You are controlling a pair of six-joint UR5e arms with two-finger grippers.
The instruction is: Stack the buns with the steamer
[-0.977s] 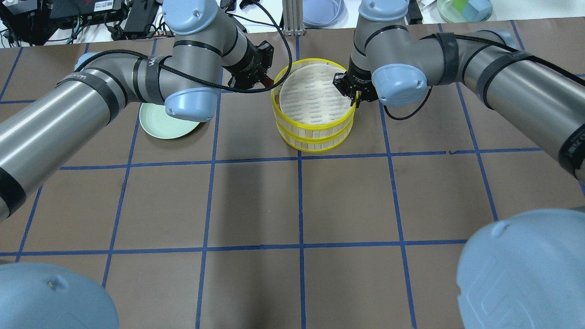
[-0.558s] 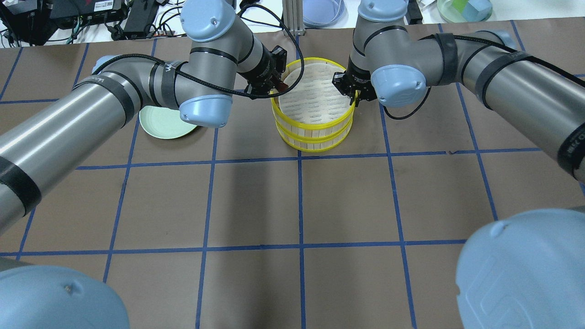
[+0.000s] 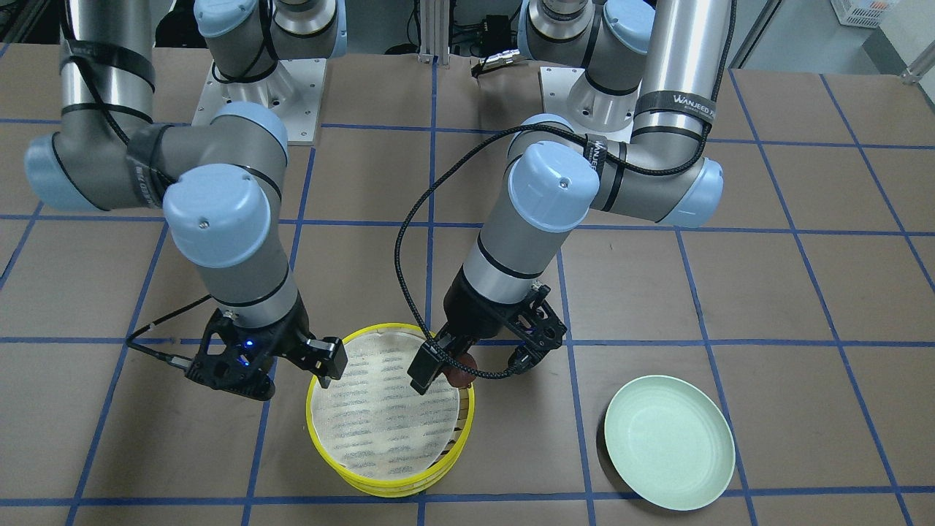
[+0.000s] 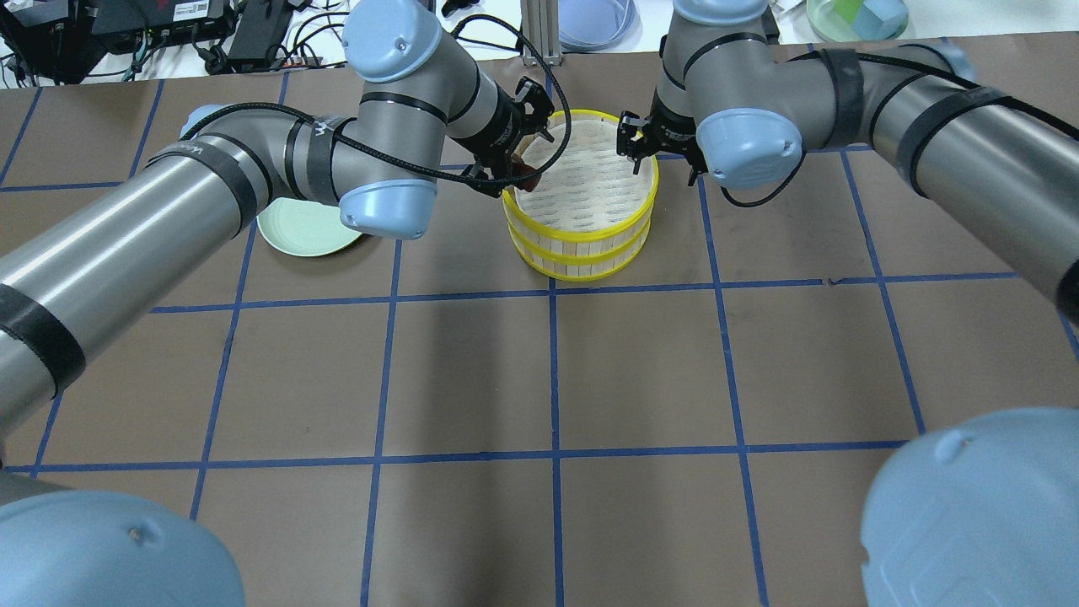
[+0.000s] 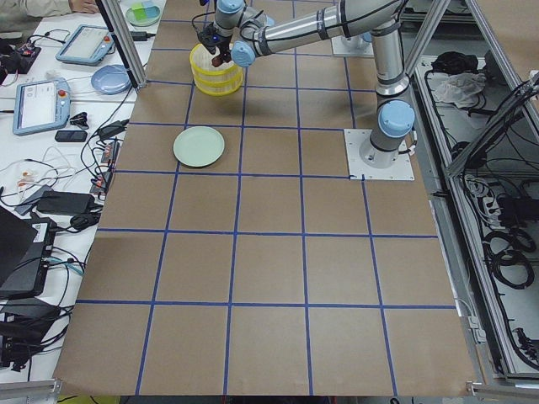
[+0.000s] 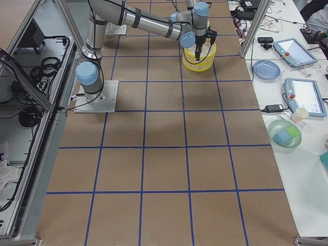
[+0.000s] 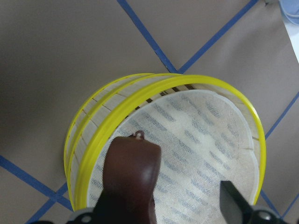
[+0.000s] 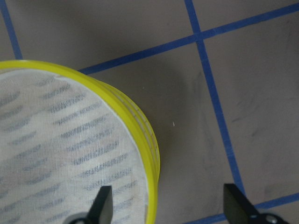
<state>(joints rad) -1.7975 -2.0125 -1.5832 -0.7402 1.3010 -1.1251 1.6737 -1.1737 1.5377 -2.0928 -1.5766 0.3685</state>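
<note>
The steamer's two yellow-rimmed tiers (image 4: pixel 582 233) stand stacked, with white mesh liner on top; they also show in the front view (image 3: pixel 380 483). My left gripper (image 4: pixel 518 169) is opening to let go of the reddish-brown bun (image 4: pixel 527 174) just above the top tier's left rim. The bun shows in the front view (image 3: pixel 462 371) and in the left wrist view (image 7: pixel 133 172). My right gripper (image 4: pixel 657 156) is open and empty, its jaws straddling the tier's right rim (image 8: pixel 135 119). The cream-white bun is not in view.
A pale green plate (image 4: pixel 299 228) lies empty on the table left of the steamer, partly under my left arm; in the front view (image 3: pixel 668 442) it sits at the lower right. Blue tape lines grid the brown table. Bowls and electronics stand beyond its far edge.
My left arm has swung right, carrying the brown bun from beside the steamer to over its left rim. My right gripper has drawn back a little along the right rim.
</note>
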